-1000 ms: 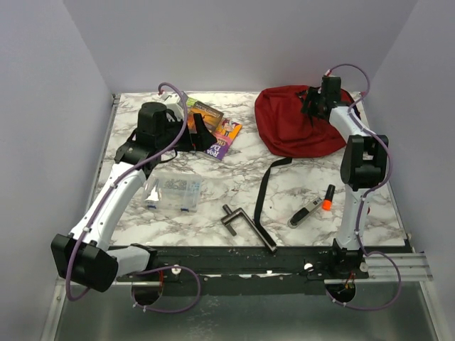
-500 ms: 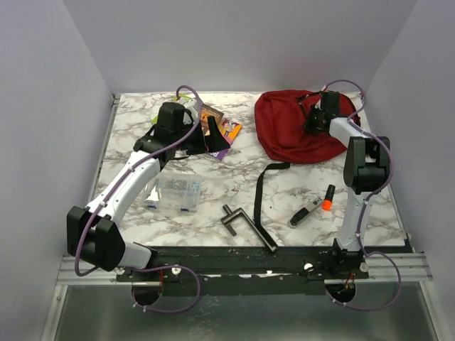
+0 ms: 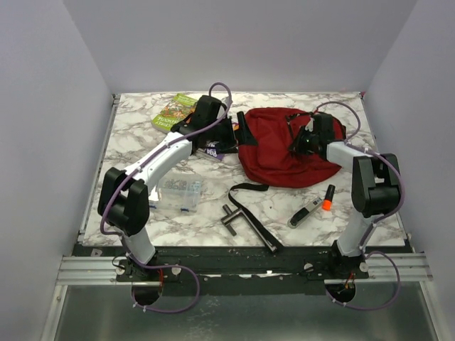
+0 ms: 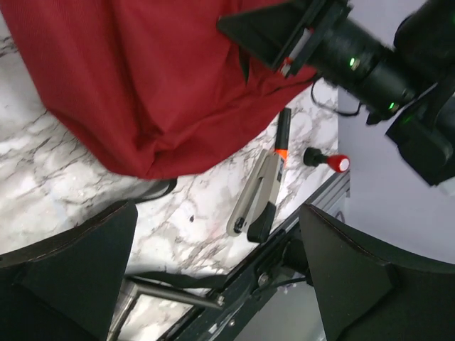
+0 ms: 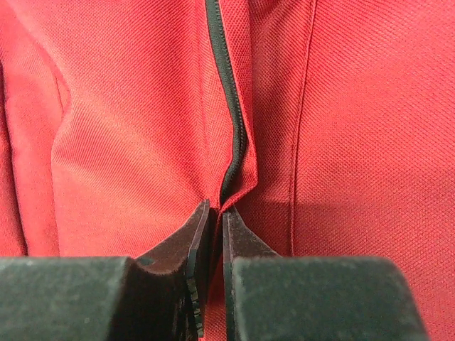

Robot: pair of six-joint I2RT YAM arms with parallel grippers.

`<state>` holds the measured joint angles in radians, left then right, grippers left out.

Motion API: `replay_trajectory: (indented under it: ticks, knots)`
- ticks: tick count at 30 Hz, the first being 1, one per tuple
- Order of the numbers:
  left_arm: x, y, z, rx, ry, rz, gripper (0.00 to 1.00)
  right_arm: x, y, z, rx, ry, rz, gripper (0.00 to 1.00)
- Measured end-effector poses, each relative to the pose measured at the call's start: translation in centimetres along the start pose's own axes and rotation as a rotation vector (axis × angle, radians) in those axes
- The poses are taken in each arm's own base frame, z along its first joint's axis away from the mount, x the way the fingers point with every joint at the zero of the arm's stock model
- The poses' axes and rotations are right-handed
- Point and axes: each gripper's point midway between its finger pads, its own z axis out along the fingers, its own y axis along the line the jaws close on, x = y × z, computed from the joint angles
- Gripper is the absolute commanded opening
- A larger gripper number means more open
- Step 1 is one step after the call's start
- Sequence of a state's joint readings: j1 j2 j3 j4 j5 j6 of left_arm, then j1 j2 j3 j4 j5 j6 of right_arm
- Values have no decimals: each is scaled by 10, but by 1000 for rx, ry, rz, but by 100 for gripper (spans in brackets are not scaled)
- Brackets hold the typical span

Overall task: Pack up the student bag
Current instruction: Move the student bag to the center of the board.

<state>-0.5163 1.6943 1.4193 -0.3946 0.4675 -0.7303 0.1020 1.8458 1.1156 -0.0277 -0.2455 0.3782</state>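
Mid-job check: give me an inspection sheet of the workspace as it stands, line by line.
Surface: white marble-pattern tabletop, no spills seen.
Job's things: large dark-red fabric backpack lying rear centre-right, black strap trailing toward the near edge.
Clutter: green paperback; purple book partly under left arm; clear plastic box; grey stapler; orange-capped black marker; dark T-shaped metal tool.
Grippers: left gripper open beside the backpack; right gripper shut on backpack fabric at the zipper.
Cables: purple cables looped along both arms.
Surroundings: plain grey walls on three sides.
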Motion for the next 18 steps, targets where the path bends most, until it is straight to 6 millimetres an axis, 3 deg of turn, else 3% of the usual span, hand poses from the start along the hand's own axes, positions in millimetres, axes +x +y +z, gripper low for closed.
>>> replay_trajectory:
  ticks: [4,8,18]
  knots:
    - [-10,-8,12,12,-2,-8,98,13,1,-12,-8,-6,28,14]
    - [-19,-15,23,22,-4,-1,98,12,3,-18,-16,-20,33,14]
    - [4,-19,45,-2,76,37,98,10,6,-26,-24,-39,27,18]
